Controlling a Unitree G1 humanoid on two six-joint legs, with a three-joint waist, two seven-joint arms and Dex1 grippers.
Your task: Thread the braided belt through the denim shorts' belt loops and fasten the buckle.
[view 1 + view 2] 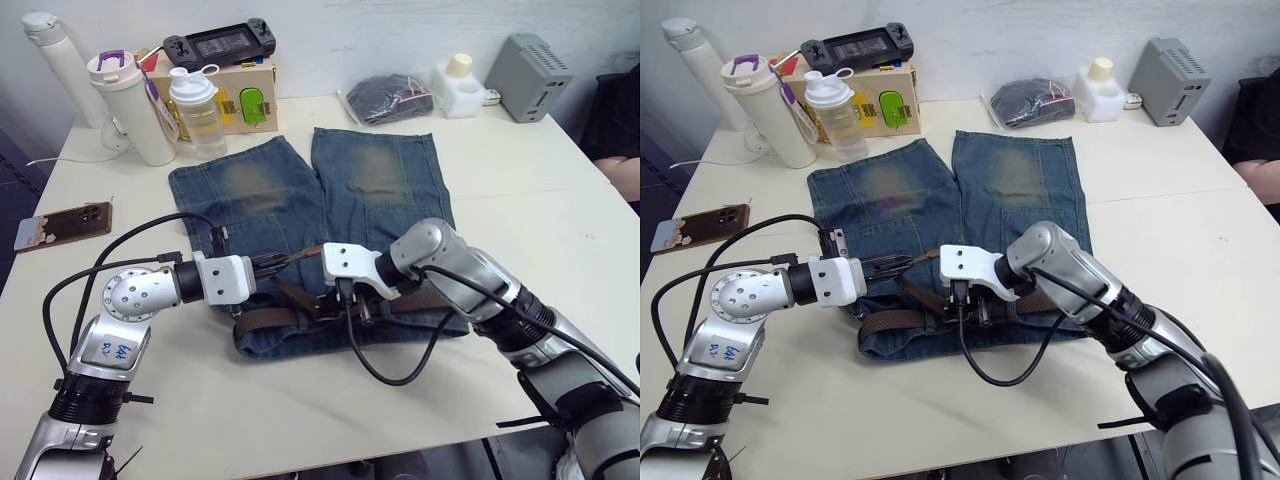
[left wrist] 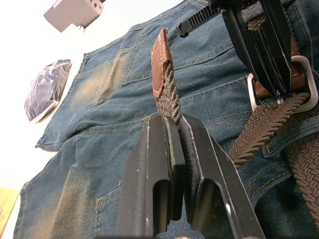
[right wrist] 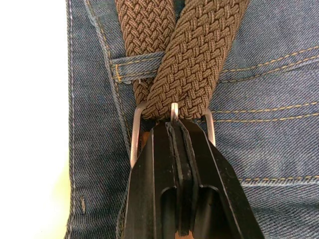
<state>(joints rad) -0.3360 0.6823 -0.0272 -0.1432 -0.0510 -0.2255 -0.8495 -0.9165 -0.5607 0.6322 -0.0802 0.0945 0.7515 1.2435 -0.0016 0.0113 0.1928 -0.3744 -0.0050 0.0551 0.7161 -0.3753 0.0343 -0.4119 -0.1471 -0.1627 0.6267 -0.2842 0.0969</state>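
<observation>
Head views: the denim shorts [image 1: 310, 215] are lying flat on the table [image 1: 560, 230], the braided belt [image 1: 268, 318] running along the waistband. Left wrist view: the left gripper [image 2: 175, 130] is pinching the belt below its tan tip [image 2: 160, 62]. Right wrist view: the right gripper [image 3: 175, 125] is pressing together on the buckle [image 3: 135, 130] beside a belt loop [image 3: 130, 68]. A tug too hard could likely bunch the denim or slip the prong. No legible writing.

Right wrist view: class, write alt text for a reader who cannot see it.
The right gripper is shut on the silver buckle, whose prong sits against the braided belt passing through it. A second stretch of the belt runs under a belt loop on the denim shorts.
</observation>
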